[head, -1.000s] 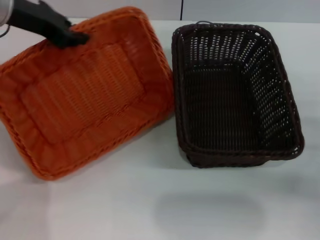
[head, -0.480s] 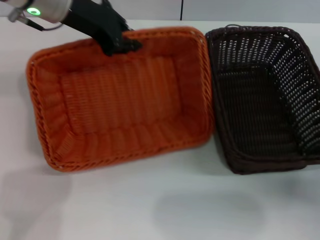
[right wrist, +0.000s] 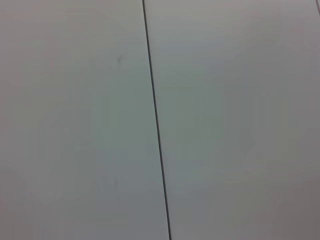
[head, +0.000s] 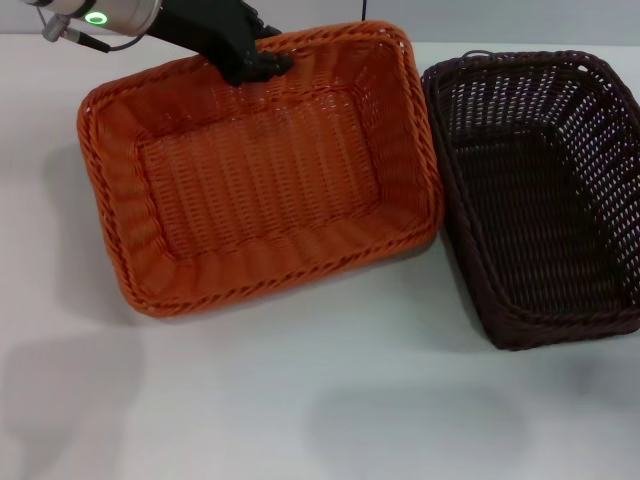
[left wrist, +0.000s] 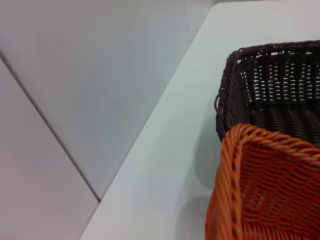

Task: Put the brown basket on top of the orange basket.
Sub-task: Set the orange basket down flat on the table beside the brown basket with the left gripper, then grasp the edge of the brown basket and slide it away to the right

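The orange basket [head: 260,175] was gripped at its far rim by the closed left gripper [head: 252,62]; the brown basket [head: 545,195] sat just beside it on the counter [head: 330,400].

Orange basket [head: 260,180]: a second ago tilted steeply at the left, its far rim lifted; now sits further right and still tilted, far rim clamped in the left gripper [head: 252,62]. Its right rim, half a second ago just short of the fingers' far side neighbour, now overlaps the left rim of the brown basket [head: 545,190].

Left gripper: a second ago at the upper left edge; now further right, a green light on its wrist in sight.

Brown basket: now further right in the head view, its right side cut by the edge.
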You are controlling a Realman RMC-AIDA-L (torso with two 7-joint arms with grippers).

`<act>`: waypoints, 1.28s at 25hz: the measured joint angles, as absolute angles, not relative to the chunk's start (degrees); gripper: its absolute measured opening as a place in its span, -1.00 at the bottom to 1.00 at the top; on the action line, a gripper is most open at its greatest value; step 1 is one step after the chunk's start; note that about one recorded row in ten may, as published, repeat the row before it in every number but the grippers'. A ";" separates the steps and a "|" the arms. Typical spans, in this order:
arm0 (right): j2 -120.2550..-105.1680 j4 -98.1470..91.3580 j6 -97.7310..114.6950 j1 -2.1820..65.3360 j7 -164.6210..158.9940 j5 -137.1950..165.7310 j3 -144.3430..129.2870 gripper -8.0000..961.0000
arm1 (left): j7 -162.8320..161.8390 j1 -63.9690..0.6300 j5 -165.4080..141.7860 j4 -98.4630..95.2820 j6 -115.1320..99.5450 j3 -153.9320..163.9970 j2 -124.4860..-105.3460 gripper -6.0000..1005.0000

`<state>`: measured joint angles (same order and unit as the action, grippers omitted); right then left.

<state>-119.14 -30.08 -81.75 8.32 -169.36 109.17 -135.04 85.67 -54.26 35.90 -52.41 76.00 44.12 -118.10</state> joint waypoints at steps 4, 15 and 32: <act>-119.05 -30.10 -81.75 8.42 -169.36 109.17 -135.03 0.58 | 85.83 -54.06 36.17 -52.89 76.09 44.24 -117.93 -0.33; -118.99 -30.14 -81.74 8.85 -169.36 109.32 -135.18 0.58 | 85.85 -48.63 39.53 -67.34 64.24 48.85 -118.33 0.15; -118.89 -34.93 -82.93 9.51 -169.24 120.69 -135.48 0.58 | 41.88 -20.22 33.40 -58.87 -56.28 91.22 -117.78 0.69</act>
